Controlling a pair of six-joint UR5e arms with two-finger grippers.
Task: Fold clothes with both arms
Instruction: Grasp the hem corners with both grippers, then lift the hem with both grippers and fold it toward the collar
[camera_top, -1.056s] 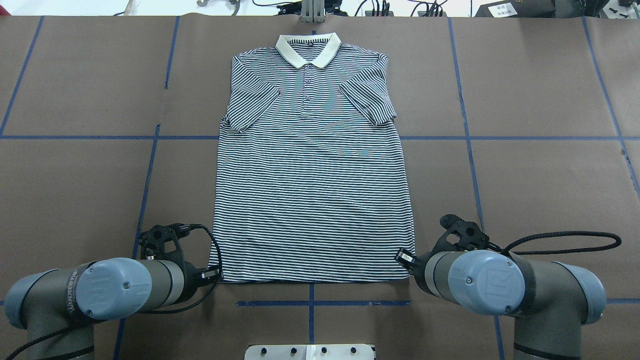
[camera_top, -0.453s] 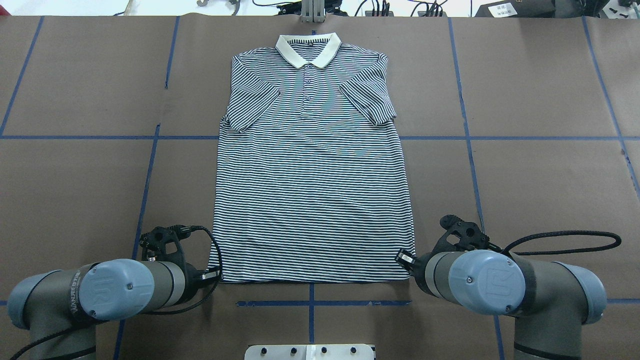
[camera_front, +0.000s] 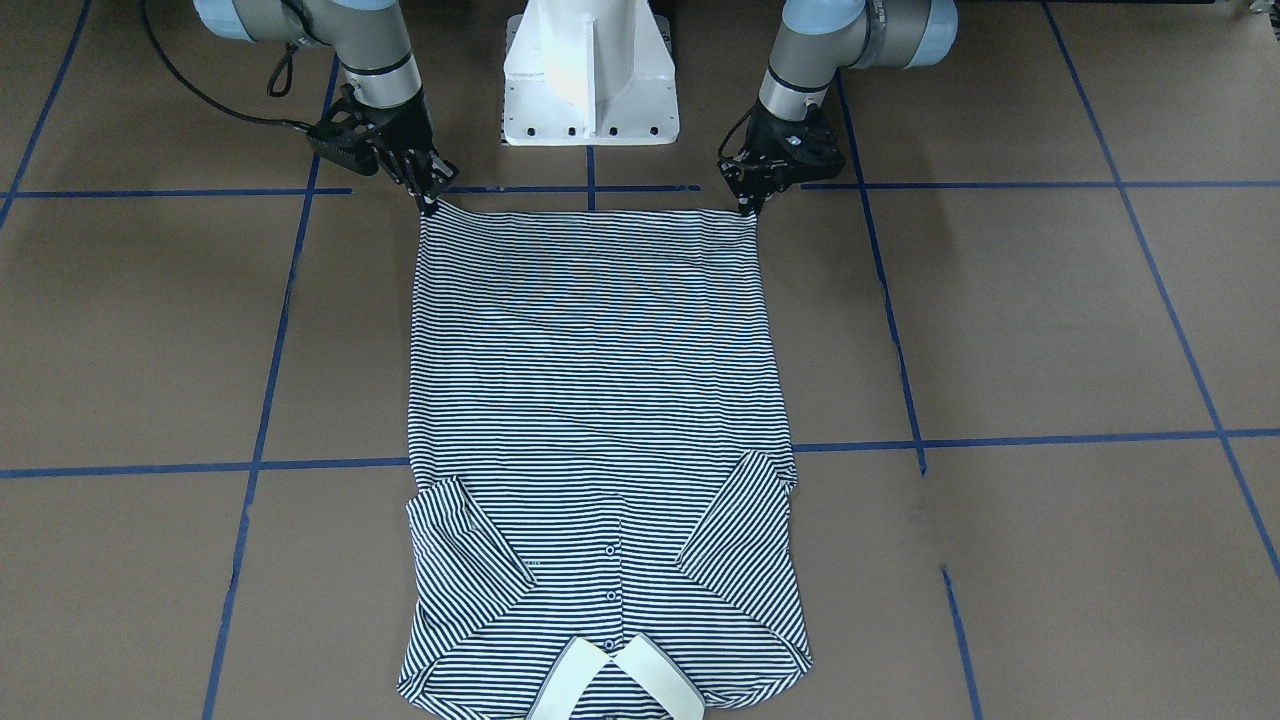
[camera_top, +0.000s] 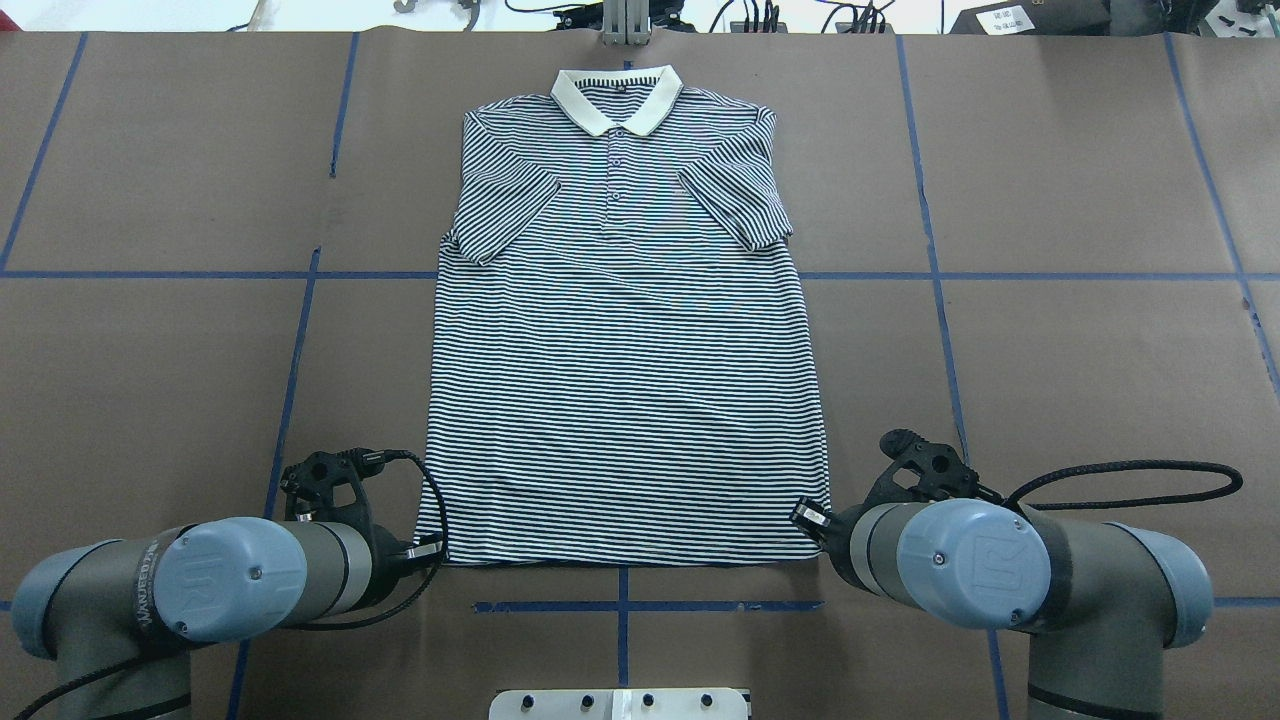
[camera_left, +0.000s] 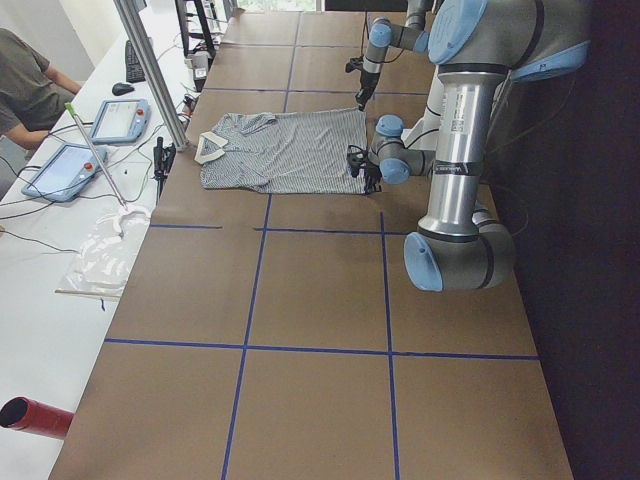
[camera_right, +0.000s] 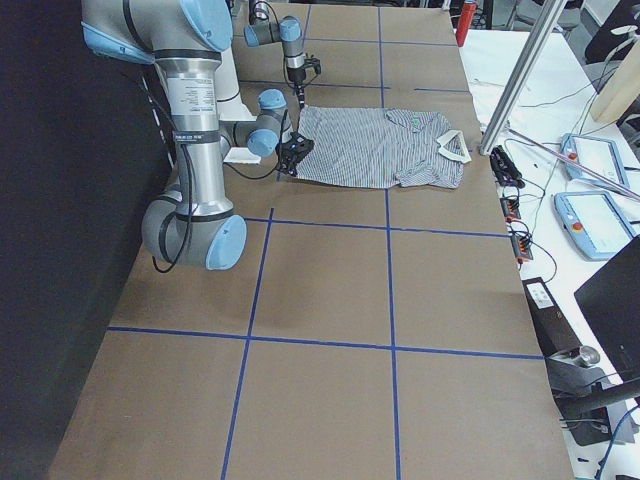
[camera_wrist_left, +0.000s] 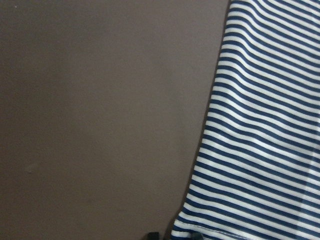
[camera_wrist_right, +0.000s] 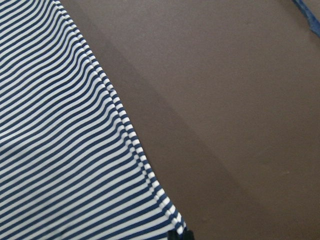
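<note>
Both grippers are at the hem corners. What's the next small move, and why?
Probably lift both hem corners together, just off the table. The left gripper is still closing and the right gripper looks pinched, each on a corner of the polo shirt, which lies flat with sleeves already folded in, so folding the hem toward the collar seems next.

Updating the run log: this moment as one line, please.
left hand: closing on polo shirt hem corner | right hand: shut on other hem corner | sleeves: folded in
</note>
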